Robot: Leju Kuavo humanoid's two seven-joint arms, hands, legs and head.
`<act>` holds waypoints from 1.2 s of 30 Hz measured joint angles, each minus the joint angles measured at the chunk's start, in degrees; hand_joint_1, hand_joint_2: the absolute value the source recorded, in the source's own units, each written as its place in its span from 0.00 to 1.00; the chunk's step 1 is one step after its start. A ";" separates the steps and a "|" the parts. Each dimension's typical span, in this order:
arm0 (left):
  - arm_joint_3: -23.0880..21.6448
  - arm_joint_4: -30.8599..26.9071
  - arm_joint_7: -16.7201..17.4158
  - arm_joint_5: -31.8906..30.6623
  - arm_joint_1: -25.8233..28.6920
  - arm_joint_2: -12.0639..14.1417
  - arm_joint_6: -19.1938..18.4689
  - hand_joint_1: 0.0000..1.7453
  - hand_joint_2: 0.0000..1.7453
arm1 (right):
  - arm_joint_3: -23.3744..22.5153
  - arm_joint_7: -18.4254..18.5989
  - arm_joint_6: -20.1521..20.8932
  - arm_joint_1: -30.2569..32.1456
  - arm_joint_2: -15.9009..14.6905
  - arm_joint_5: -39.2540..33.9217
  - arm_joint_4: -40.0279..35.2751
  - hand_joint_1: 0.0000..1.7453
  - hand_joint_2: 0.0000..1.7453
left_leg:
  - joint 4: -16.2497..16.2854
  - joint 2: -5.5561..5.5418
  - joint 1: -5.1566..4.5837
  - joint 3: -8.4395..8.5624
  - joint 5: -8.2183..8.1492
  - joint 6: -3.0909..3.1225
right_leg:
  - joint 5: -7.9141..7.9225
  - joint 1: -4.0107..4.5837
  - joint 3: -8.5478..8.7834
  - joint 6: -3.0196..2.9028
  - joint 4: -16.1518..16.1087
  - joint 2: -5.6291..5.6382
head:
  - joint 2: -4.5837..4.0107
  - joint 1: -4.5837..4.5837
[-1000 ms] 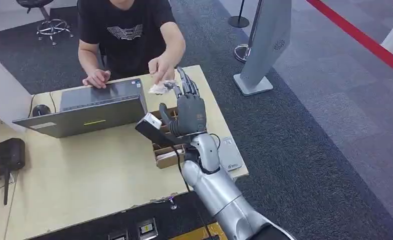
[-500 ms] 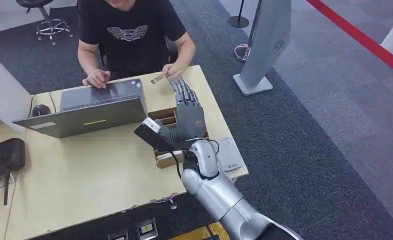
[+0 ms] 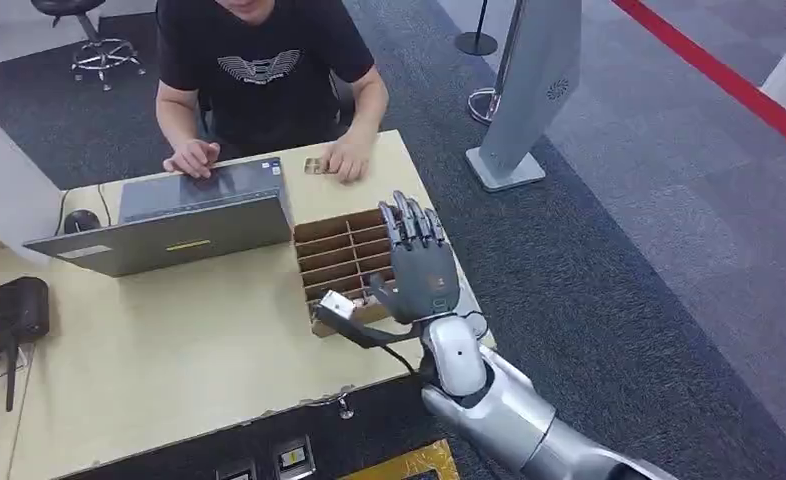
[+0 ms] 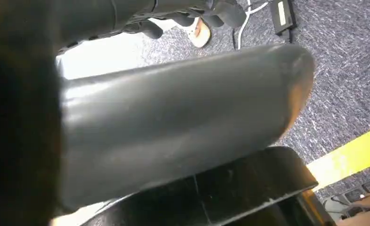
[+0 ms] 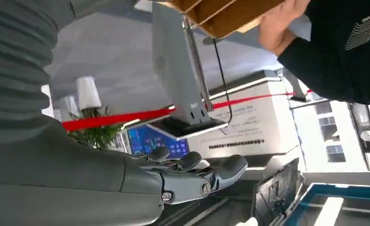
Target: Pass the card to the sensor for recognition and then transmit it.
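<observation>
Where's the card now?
Head view: the card lies on the table's far edge, at the person's hand, beyond the divided box.

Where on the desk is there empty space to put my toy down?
The biggest bare patch of the desk lies in front of the laptop, between the black device at the left edge and the wooden divider box. It is crowded by the box, where the right hand hovers, and near the person's hand.
</observation>
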 joint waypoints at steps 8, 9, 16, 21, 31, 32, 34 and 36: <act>0.37 0.00 -0.50 1.70 0.84 0.35 0.61 0.00 0.00 | 1.79 -2.36 8.50 3.43 -5.85 -0.96 -9.72 0.00 1.00 | 0.00 0.08 0.00 0.02 0.00 0.00 | 0.00 0.00 0.00 0.00 0.00 0.04 | 0.00 0.00; 0.44 0.00 -0.59 1.77 0.84 0.37 0.63 0.00 0.00 | 2.27 -3.01 9.44 3.46 -6.29 -1.73 -10.48 0.00 1.00 | 0.00 0.08 0.00 0.01 0.00 0.00 | 0.00 0.00 0.01 0.00 0.00 0.04 | 0.00 0.00; 0.68 0.00 -1.46 2.69 0.86 0.42 0.98 0.00 0.00 | 7.10 -8.30 18.81 2.81 -7.38 -8.95 -12.67 0.00 1.00 | -0.01 0.07 0.01 0.00 0.00 0.00 | 0.00 0.01 0.03 0.00 0.01 0.03 | 0.00 0.00; 0.90 -0.02 -2.30 3.10 0.86 0.44 1.09 0.00 0.00 | 10.58 -11.24 19.84 1.83 -7.38 -13.89 -12.63 0.00 1.00 | -0.01 0.07 0.00 -0.01 0.00 0.00 | 0.00 0.01 0.03 0.00 0.01 0.03 | 0.00 0.00; 0.90 -0.02 -2.45 3.06 0.85 0.46 1.16 0.00 0.00 | 14.38 -13.75 18.31 0.12 -6.49 -19.02 -10.16 0.00 1.00 | -0.01 0.04 0.00 -0.02 0.00 0.00 | 0.00 0.01 0.03 0.00 0.02 0.01 | 0.00 0.00; 0.90 -0.02 -2.45 3.06 0.85 0.46 1.31 0.00 0.00 | 14.56 -13.75 16.82 -0.28 -6.20 -19.39 -9.26 0.00 1.00 | -0.01 0.05 0.01 -0.02 0.00 0.00 | 0.00 0.01 0.02 0.00 0.01 0.02 | 0.00 0.00; 0.90 -0.02 -2.51 3.06 0.85 0.46 1.46 0.00 0.00 | 14.82 -13.75 13.52 -0.89 -5.59 -20.33 -7.49 0.00 1.00 | -0.01 0.04 0.01 -0.02 0.00 0.00 | 0.00 0.01 0.03 0.00 0.01 0.01 | 0.00 0.00; 0.90 -0.02 -2.58 3.04 0.85 0.44 1.49 0.00 0.00 | 14.95 -13.75 10.37 -1.22 -5.04 -21.47 -5.74 0.00 1.00 | -0.01 0.04 0.01 -0.02 0.00 0.00 | 0.00 0.01 0.03 0.00 0.02 0.00 | 0.00 0.00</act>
